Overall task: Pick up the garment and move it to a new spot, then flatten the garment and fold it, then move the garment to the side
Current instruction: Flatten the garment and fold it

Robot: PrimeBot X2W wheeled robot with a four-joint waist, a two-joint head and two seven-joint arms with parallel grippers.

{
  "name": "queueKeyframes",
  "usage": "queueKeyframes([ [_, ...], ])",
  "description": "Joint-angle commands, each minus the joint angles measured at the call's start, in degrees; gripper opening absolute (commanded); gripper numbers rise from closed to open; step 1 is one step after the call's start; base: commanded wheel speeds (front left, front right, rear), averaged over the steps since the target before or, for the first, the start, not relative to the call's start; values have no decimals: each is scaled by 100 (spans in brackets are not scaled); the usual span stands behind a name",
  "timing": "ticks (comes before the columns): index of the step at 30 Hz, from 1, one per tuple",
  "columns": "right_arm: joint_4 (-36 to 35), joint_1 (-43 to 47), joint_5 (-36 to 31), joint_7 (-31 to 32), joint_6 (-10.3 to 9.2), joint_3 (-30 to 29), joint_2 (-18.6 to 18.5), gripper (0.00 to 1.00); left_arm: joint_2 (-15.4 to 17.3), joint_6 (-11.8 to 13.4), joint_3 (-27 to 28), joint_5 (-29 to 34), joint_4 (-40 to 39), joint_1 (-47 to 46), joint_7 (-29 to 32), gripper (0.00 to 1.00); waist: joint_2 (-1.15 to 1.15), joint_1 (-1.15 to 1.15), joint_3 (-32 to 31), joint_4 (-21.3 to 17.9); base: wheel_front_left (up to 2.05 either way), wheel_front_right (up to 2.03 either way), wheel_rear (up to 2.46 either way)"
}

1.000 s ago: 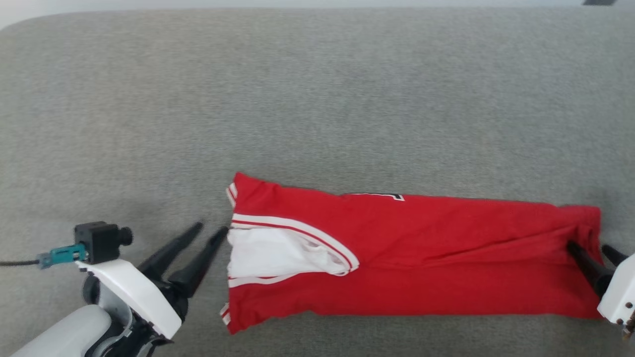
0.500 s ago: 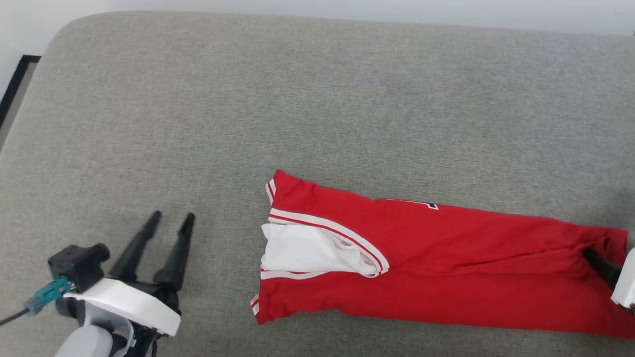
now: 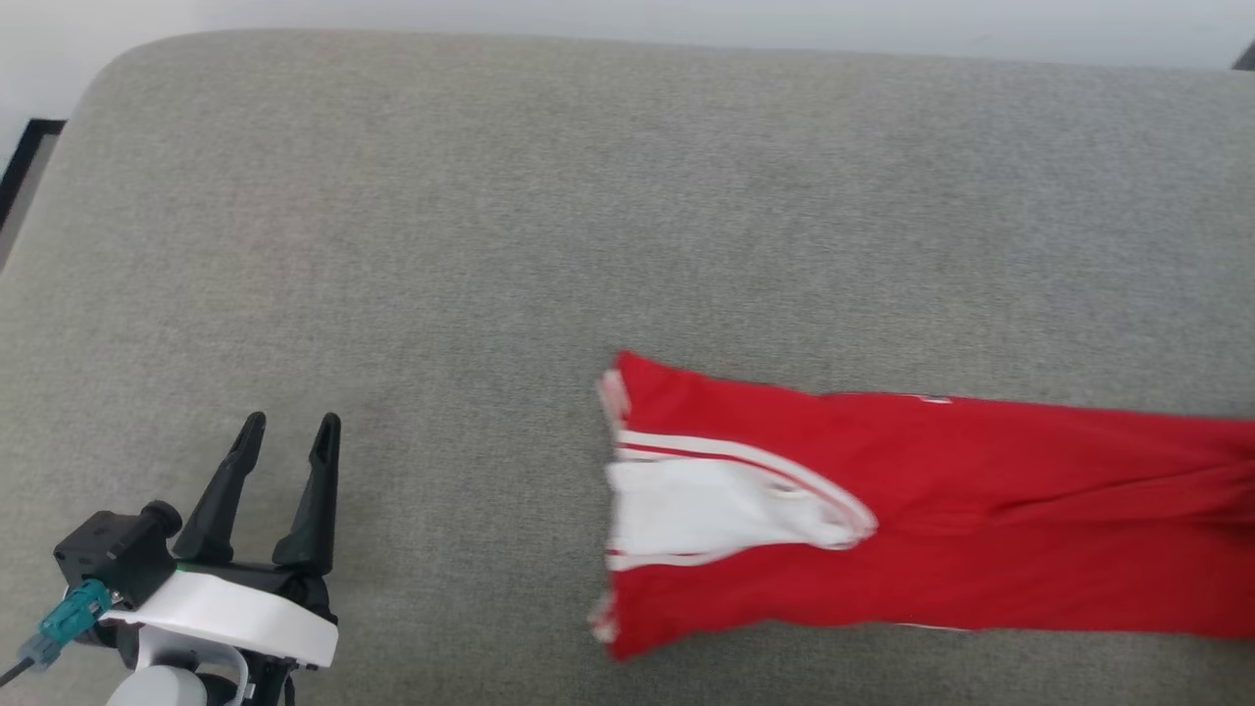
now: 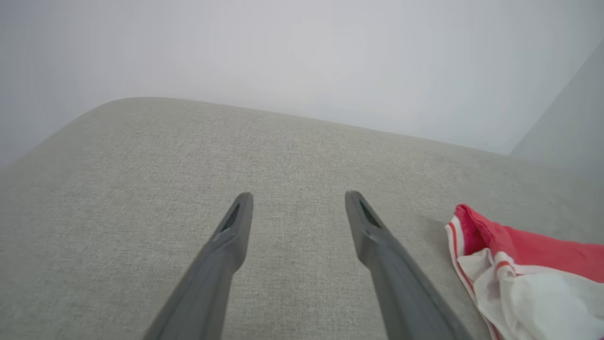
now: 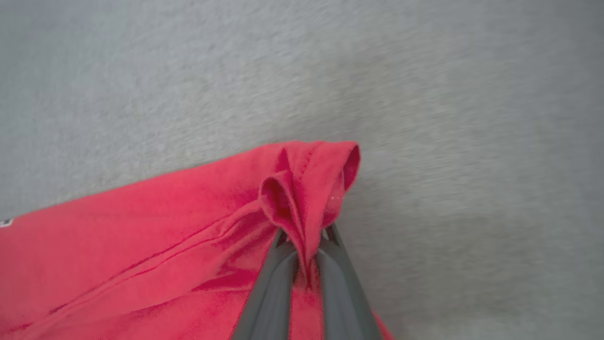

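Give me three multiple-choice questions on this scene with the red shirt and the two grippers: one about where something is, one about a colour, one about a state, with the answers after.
1. Where does the garment lie on the grey cushion relative to the left gripper?
A. To its right, apart from it
B. Beneath its fingers
C. To its left

2. What colour is the sleeve lying across the garment?
A. Black
B. White
C. Blue

3. What is the right gripper doing?
A. Hanging open above the cushion
B. Pressing flat on the sleeve
C. Shut on a bunched red edge of the garment

Answers:
1 A: the head view shows bare cushion between them.
2 B: the sleeve shows white against the red cloth.
3 C: the right wrist view shows cloth pinched between the fingers.
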Motion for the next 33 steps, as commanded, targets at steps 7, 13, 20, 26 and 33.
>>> queueKeyframes([
  [7, -253, -3, -260, -1, -8, -945, -301, 0, 43, 14, -1, 39, -126, 123, -28, 100, 0, 0, -31, -169, 0, 0, 0],
  [13, -623, 67, -323, 66, -8, -1197, -314, 0, 44, 14, 85, 107, -187, 210, -28, 100, 0, 0, -84, -235, 0, 0, 0],
  [20, -1139, 262, -62, 383, -7, -515, -156, 0, 10, 14, 108, 170, -217, 266, -28, 100, 0, 0, -131, -280, 0, 0, 0],
  [26, -1802, 546, 151, 671, -7, 602, -152, 0, -31, 14, 11, 186, -231, 337, -28, 100, 0, 0, -252, -212, 0, 0, 0],
  [33, -2601, 653, 338, 915, -7, 2134, -225, 0, -158, 14, -76, 136, -200, 404, -28, 100, 0, 0, -445, 53, 0, 0, 0],
])
